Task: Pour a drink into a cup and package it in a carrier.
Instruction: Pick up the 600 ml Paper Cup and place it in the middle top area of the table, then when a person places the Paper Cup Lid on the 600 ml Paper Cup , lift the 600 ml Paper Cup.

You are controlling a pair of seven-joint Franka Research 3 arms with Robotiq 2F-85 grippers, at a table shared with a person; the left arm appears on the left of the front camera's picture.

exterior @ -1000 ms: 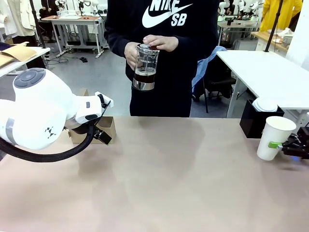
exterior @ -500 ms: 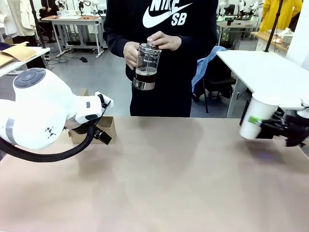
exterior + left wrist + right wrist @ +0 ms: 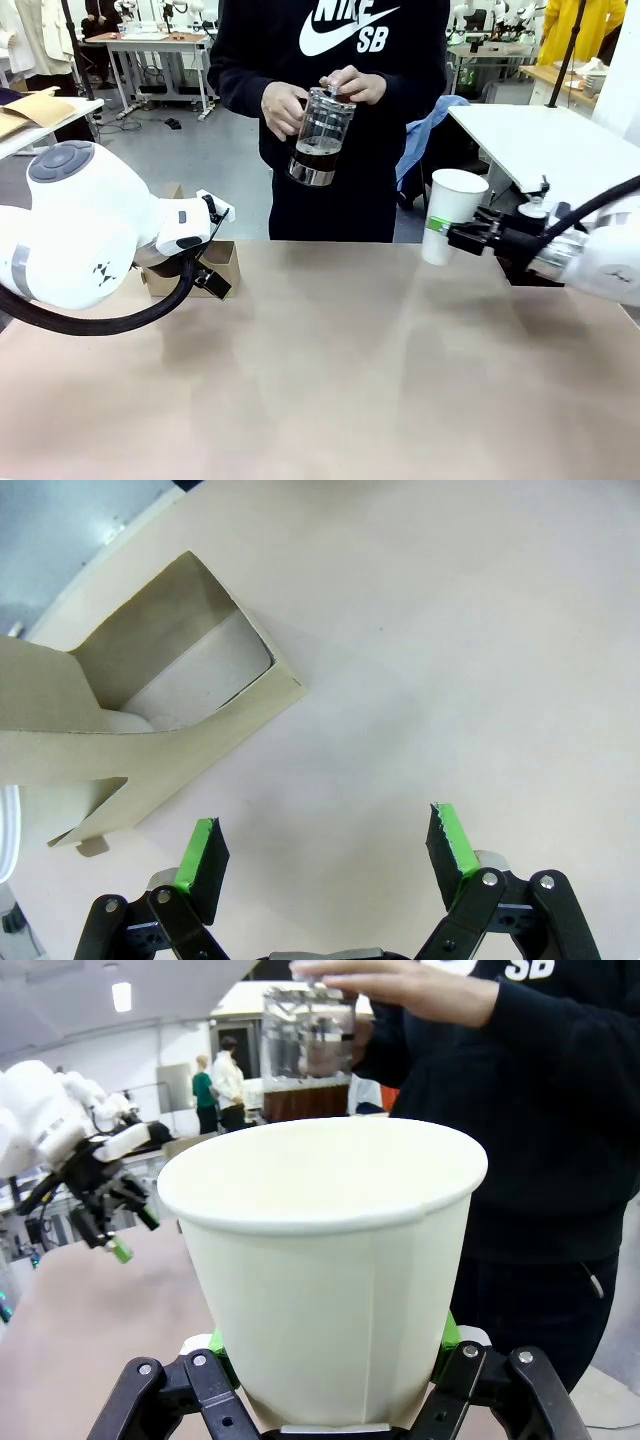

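Note:
A person stands across the table holding a glass pitcher (image 3: 320,135) in both hands, and the drink (image 3: 317,155) is dark brown liquid in its lower part. My right gripper (image 3: 455,238) is shut on the cup (image 3: 452,215), a white paper cup with an open top, held upright above the table just right of the pitcher. In the right wrist view the cup (image 3: 330,1270) sits between my green pads, with the pitcher (image 3: 308,1055) right behind its rim. My left gripper (image 3: 325,850) hangs open over the table beside the carrier (image 3: 170,720), brown cardboard at the left (image 3: 225,262).
My bulky white left arm (image 3: 80,235) takes up the table's left side. A white side table (image 3: 545,150) stands at the back right. The tan tabletop (image 3: 350,370) stretches bare across the middle and front.
My right gripper has lifted the cup off the table's far right edge and carried it up and left toward the person. The pitcher shifted slightly right. The left arm stayed put.

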